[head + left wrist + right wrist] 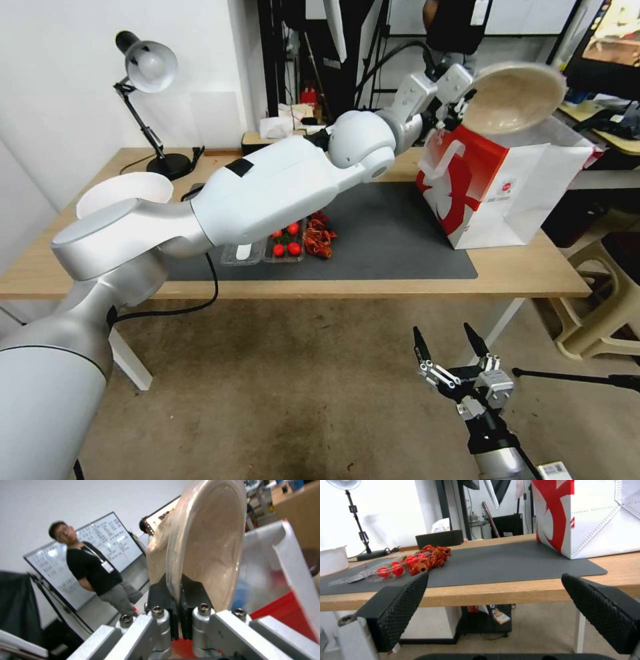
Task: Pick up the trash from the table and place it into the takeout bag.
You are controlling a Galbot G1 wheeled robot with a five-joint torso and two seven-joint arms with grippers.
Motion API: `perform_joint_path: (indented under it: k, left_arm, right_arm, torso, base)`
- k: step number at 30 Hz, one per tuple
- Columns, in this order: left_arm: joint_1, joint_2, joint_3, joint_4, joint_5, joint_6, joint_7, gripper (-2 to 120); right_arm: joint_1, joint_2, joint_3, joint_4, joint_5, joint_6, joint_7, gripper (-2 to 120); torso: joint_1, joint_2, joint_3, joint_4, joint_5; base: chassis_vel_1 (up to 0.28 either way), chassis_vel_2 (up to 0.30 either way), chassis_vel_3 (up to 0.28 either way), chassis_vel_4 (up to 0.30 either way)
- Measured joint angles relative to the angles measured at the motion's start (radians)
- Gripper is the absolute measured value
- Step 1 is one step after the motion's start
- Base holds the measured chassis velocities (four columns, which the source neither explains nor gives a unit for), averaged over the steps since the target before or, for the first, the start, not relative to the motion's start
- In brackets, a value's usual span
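While the left end effector (460, 100) pinches the rim of the beige bowl (513, 97) between its closed black pads (160, 600), the step in hand looks to be the drop into the takeout bag (507, 187), and doing it well would mean getting the whole bowl over the mouth before letting go. From the head view the bowl is held on edge, tilted with its hollow facing the camera, above the bag's open top and toward its rear edge; whether it clears the rim on every side I cannot tell. The bowl is wide against the opening, so it would probably go in best edge-first, lowered a little so it cannot catch the paper wall and tip the bag. The bag stands upright at the right end of the worktop (520, 277), partly on the dark grey mat (393, 240). Other trash lies well apart from it on the mat: a clear plastic tray with red pieces (283, 248) and a red-orange clump (319, 237) just beside it. Down below the worktop's front edge, the right end effector (450, 347) hangs idle over the floor, jaws spread wide and empty.
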Motion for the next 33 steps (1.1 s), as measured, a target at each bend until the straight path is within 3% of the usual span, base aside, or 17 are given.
perform_joint_path:
  k: [10,11,14,16,18,19,23,24,26,28,30,33]
  left_arm:
    - [-0.002,0.002,0.012,0.004,0.021,-0.002,-0.003,7]
    - [-0.004,0.001,0.012,0.005,0.021,-0.002,-0.006,25]
    - [-0.004,0.001,0.012,0.005,0.021,-0.002,-0.006,25]
    - [-0.006,-0.001,0.012,0.005,0.021,-0.002,-0.006,39]
    - [-0.007,-0.002,0.012,0.005,0.021,-0.001,-0.006,42]
    - [-0.01,-0.004,0.011,0.005,0.02,0.001,-0.008,53]
    - [-0.013,-0.009,0.007,0.006,0.018,0.003,-0.012,65]
    - [-0.015,-0.012,-0.001,0.009,0.016,0.004,-0.017,74]
    - [-0.016,-0.013,-0.001,0.009,0.016,0.005,-0.017,74]
    - [-0.015,-0.011,-0.01,0.008,0.012,0.01,-0.024,88]
    - [-0.014,-0.009,-0.011,0.008,0.011,0.011,-0.025,89]
    - [0.025,0.043,-0.018,-0.033,0.004,0.016,-0.035,99]
  right_arm:
    - [0.004,-0.003,-0.002,-0.004,0.001,0.0,0.0,100]
    - [0.006,-0.004,-0.004,-0.005,0.001,0.0,0.0,100]
    - [0.006,-0.004,-0.004,-0.005,0.001,0.0,0.0,100]
    - [0.007,-0.005,-0.004,-0.006,0.002,0.0,0.0,100]
    - [0.007,-0.006,-0.005,-0.006,0.002,0.0,0.0,100]
    - [0.007,-0.007,-0.005,-0.007,0.002,-0.001,0.0,100]
    - [0.008,-0.008,-0.006,-0.007,0.003,-0.001,0.0,100]
    - [0.008,-0.009,-0.008,-0.007,0.004,-0.001,0.0,100]
    - [0.008,-0.009,-0.008,-0.007,0.004,-0.001,0.0,100]
    - [0.009,-0.006,-0.013,-0.007,0.004,-0.002,0.0,100]
    - [0.008,-0.006,-0.014,-0.007,0.004,-0.002,0.0,100]
    - [0.006,-0.005,-0.017,0.005,0.004,-0.002,0.0,100]
  torso:
    - [0.0,0.0,0.0,-0.0001,0.0]
    - [0.0,0.0,0.0,0.0,0.0]
    - [0.0,0.0,0.0,0.0,0.0]
    - [0.0,0.0,0.0,0.0,0.0]
    - [0.0,0.0,0.0,-0.0001,0.0]
    - [0.0,0.0,0.0,-0.0002,0.0]
    - [0.0,0.0,0.0,-0.0001,0.0]
    - [0.0,0.0,0.0,-0.0001,0.0001]
    - [0.0,0.0,0.0,-0.0002,0.0001]
    - [0.0,0.0,0.0,-0.0003,0.0001]
    - [0.0,0.0,0.0,-0.0003,0.0002]
    - [0.0,0.0,0.0,-0.0001,0.0]
  base:
    - [0.0,0.0,0.0,0.0]
    - [0.0,0.0,0.0,0.0]
    - [0.0,0.0,0.0,0.0]
    - [0.0,0.0,0.0,0.0]
    - [0.0,0.0,0.0,0.0]
    - [0.0,0.0,0.0,0.0]
    - [0.0,0.0,0.0,0.0]
    - [0.0,0.0,0.0,0.0]
    - [0.0,0.0,0.0,0.0]
    - [0.0,0.0,0.0,0.0]
    - [0.0,0.0,0.0,0.0]
    - [0.0,0.0,0.0,0.0]
